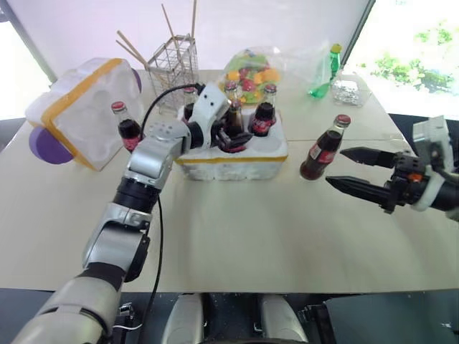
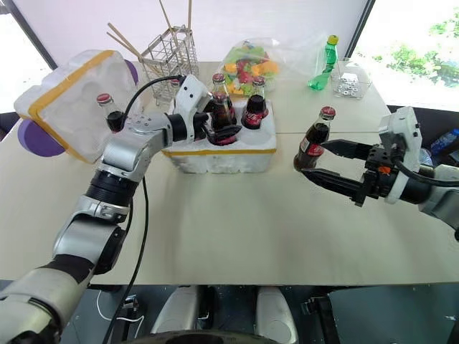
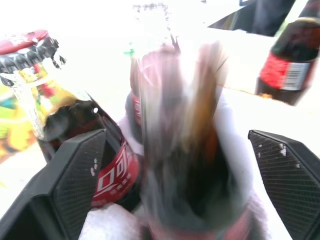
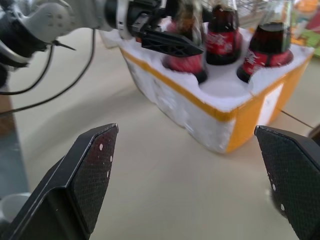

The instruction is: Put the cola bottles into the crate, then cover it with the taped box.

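Our left end effector [image 2: 219, 123] sits over the crate [image 2: 237, 154] with its fingers spread on either side of a cola bottle [image 3: 192, 150] that stands in a front well; in the left wrist view the pads stand clear of the glass on both sides, so we judge the bottle released, not pinched. The risk here is in the withdrawal: two more bottles [image 2: 252, 107] stand just beyond those fingers in neighbouring wells, and if we pull back at a slant or lift without clearing the necks, a finger could hook a cap and tip a bottle out of its well or drag the light styrofoam crate across the surface [image 2: 237, 222]. Our right end effector [image 2: 317, 160] is also spread wide, with a free-standing bottle [image 2: 313, 142] right at its fingertips, off to one side past one finger and standing upright; a fast approach or an off-centre close would knock it over, and it could roll toward the edge. Another bottle [image 2: 109, 113] stands beyond the left arm's wrist, close against the taped box [image 2: 68, 100], which lies on its side further out; a wide elbow swing on the way back could topple that bottle. With wells not yet filled, we would also judge that covering now would be premature, and a tilted bottle would stop the box from seating.
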`<state>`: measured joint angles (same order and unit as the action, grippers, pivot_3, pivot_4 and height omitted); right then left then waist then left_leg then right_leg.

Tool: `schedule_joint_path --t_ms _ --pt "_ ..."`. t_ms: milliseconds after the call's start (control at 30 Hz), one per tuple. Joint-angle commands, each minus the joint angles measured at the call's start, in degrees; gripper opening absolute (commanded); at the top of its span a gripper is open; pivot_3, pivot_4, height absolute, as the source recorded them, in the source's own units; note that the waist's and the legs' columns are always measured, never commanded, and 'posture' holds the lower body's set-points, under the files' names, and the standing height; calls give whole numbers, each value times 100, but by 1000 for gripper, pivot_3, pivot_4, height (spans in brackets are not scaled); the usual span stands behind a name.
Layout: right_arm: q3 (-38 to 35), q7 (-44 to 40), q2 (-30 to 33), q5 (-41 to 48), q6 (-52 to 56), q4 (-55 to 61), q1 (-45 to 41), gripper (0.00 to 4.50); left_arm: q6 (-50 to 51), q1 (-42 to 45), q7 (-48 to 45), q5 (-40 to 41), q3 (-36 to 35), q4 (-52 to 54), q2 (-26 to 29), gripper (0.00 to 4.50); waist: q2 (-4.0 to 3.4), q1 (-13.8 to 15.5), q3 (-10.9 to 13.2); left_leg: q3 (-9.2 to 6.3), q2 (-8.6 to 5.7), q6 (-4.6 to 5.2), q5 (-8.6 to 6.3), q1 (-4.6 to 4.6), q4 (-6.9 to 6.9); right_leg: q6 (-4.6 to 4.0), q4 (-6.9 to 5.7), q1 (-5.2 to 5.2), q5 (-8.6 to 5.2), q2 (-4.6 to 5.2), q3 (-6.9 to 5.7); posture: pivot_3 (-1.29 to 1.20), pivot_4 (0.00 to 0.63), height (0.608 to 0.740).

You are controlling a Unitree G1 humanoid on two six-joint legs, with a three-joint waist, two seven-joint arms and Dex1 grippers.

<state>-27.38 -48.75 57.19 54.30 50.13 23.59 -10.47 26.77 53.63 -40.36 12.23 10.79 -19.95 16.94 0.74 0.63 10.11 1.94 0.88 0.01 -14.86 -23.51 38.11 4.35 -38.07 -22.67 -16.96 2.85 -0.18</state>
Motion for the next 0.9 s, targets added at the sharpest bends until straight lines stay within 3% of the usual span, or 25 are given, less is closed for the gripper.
schedule_joint_path --t_ms 33,233,433,533,700,900 --pt "13 -2 0 -102 -161 -86 -154 4500 174 -184 20 52 -115 494 -25 4471 0 2 0 0 0 0 0 -1 0 0 0 -1 0 1 0 0 150 740" --pt "297 -17 -74 -237 -243 -177 -340 4500 718 -631 -102 642 -809 1684 310 4471 0 -33 0 0 3 0 0 -3 -1 0 0 -2 0 3 1 0 150 740" --pt "448 -106 -63 -333 -317 -243 -406 4500 1698 -1968 -648 2279 -2450 3626 1433 4471 -2 -147 0 -3 8 0 0 0 -3 -3 -3 -2 1 6 0 0 150 740" --pt "465 -183 -34 -396 -349 -332 -447 4500 1861 -2709 -599 2577 -3072 4118 1920 4471 -2 -142 0 1 8 -1 -1 3 -4 -3 -1 2 1 15 -1 0 150 740" --pt "589 -140 13 -475 -286 -512 -733 4500 1430 -3737 396 1729 -3777 3684 2225 4471 -1 -88 1 2 4 -2 1 19 0 -21 7 18 -1 29 -3 0 150 740" --pt "673 -256 7 -492 -301 -381 -817 4500 525 -3356 1099 1011 -3481 2616 2024 4471 4 29 3 4 3 10 8 8 0 -46 13 8 0 48 -8 0 150 740"
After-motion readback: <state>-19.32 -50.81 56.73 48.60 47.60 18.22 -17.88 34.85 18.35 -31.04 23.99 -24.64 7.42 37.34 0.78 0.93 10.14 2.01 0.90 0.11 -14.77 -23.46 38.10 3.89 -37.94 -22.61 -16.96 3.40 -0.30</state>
